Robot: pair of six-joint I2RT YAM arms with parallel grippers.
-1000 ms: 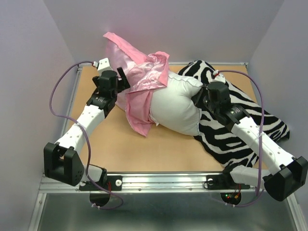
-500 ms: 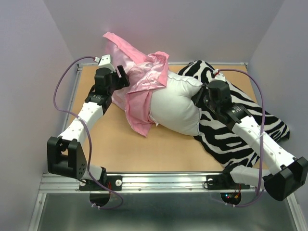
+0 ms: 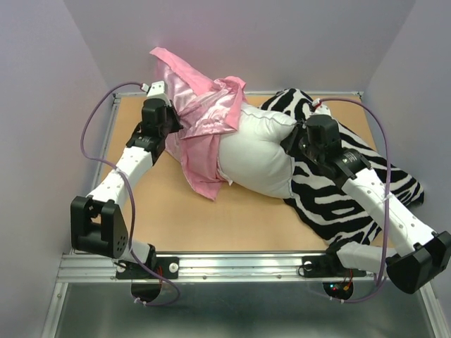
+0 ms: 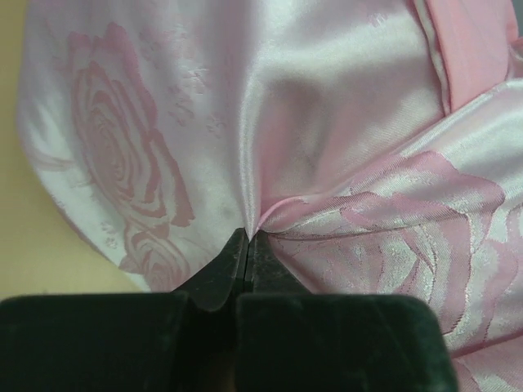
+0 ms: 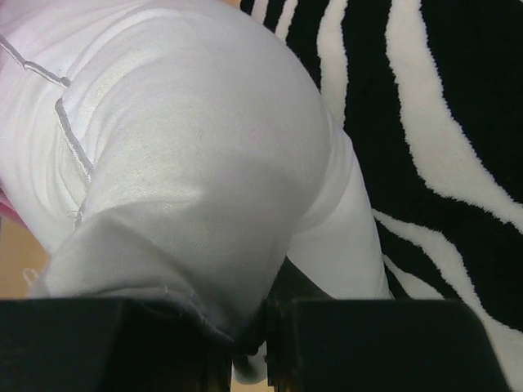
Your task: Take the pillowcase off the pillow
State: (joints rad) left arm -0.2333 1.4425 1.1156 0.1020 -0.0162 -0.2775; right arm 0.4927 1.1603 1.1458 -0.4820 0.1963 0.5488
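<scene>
Top external: zebra-striped pillow (image 3: pixel 352 183) right, pillow (image 3: pixel 257 155) center, half bared, pinched by right gripper (image 3: pixel 292 144); pillowcase (image 3: pixel 201 116) upper left, about where it was a second ago, clamped in left gripper (image 4: pixel 248 237).

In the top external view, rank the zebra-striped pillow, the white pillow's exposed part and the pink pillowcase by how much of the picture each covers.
1. Zebra-striped pillow, largest, though the right arm hides part of it.
2 and 3. Pillowcase and the exposed part of the white pillow look about equal; the pillowcase is bunched, so I won't rank them.
</scene>
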